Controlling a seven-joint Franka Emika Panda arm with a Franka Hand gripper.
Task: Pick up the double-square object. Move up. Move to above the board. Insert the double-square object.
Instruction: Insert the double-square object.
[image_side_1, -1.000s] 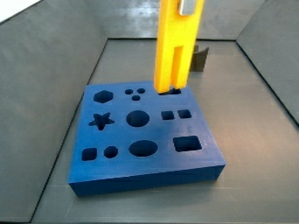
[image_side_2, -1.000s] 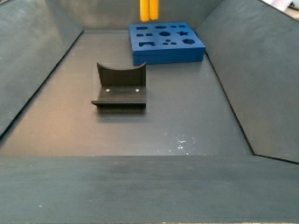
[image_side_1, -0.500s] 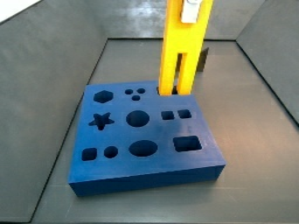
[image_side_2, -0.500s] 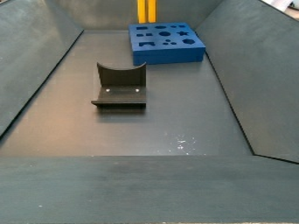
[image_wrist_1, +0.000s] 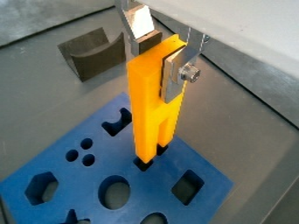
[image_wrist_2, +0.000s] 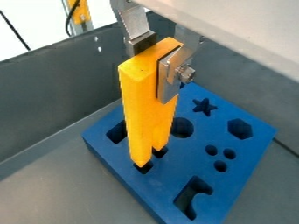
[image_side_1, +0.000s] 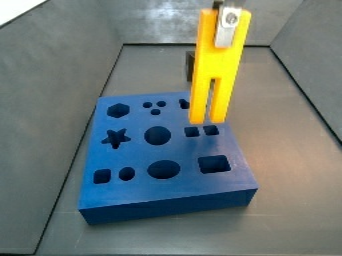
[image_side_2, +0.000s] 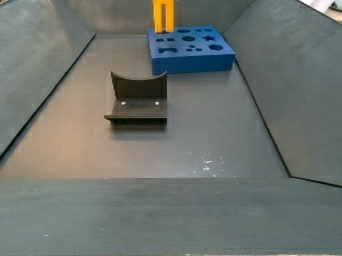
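Observation:
The double-square object (image_side_1: 211, 70) is a tall yellow-orange bar, upright, with a slot splitting its lower half into two prongs. My gripper (image_side_1: 230, 25) is shut on its top end. Both wrist views show a silver finger (image_wrist_1: 176, 74) pressed flat on one face and the other finger (image_wrist_2: 140, 39) behind the bar (image_wrist_2: 146, 109). The bar (image_wrist_1: 149, 105) stands over the blue board (image_side_1: 174, 205), and its prong tips hover just above the pair of small square holes (image_side_1: 202, 129). In a side view, bar (image_side_2: 162, 14) and board (image_side_2: 194, 62) are at the far end.
The dark fixture (image_side_2: 136, 98) stands on the grey floor in front of the board and shows in a wrist view (image_wrist_1: 91, 51). The board (image_wrist_1: 100, 168) has star, hexagon, circle, oval and square holes. Grey sloped walls (image_side_2: 40, 90) close in the floor.
The gripper has carried the bar a little sideways and lower. Its prongs are now just above the pair of small square holes.

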